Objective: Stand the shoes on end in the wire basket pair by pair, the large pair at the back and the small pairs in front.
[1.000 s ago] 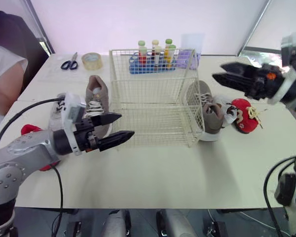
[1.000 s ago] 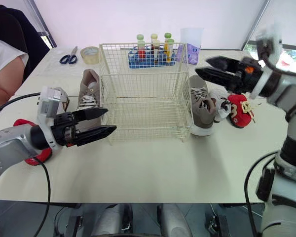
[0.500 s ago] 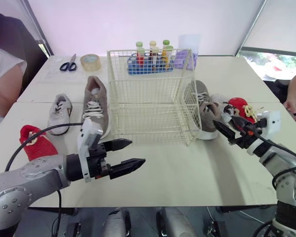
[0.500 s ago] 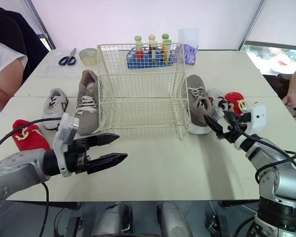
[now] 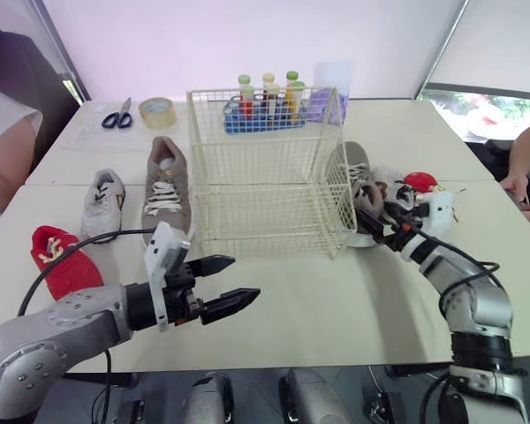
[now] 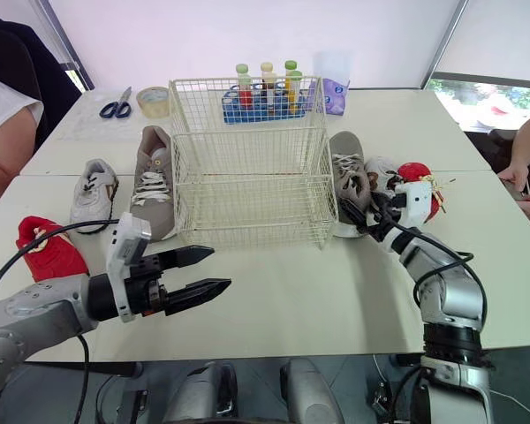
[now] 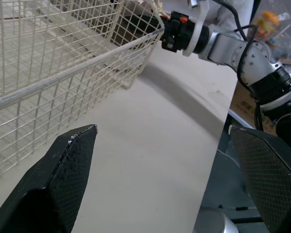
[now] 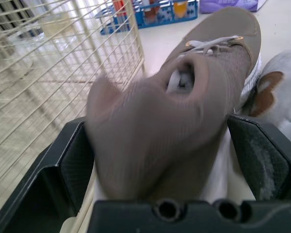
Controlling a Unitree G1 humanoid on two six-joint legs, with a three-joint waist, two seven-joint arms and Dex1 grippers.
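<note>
left claw (image 5: 246, 277) up front, fingers spread wide, hovering over bare surface (image 5: 291, 309) just short of the basket (image 5: 265, 177), holding nothing. beside its arm a red shoe (image 5: 62, 269) lies flat, a cable crossing its edge. over on the right, the right claw (image 6: 371, 221) sits at the heel of the right tan shoe (image 6: 346, 177); the right wrist view has the heel between two wide-apart fingers (image 8: 63, 170), and whether they touch it is hard to tell. that shoe lies flat against the basket's right side, its inner edge masked by the wire. behind it a white shoe (image 6: 384, 172) and another red shoe (image 6: 424, 181) are partly hidden by the arm and its camera box. left of the basket, the left tan shoe (image 5: 166, 185) and a second white shoe (image 5: 102, 194) lie side by side, soles down. far back: bottles (image 5: 265, 93) half screened by the mesh, tape (image 5: 157, 111), scissors (image 5: 117, 116). a person's arm (image 5: 4, 159) is cut off at the left edge, a hand (image 5: 521, 184) at the right.
</note>
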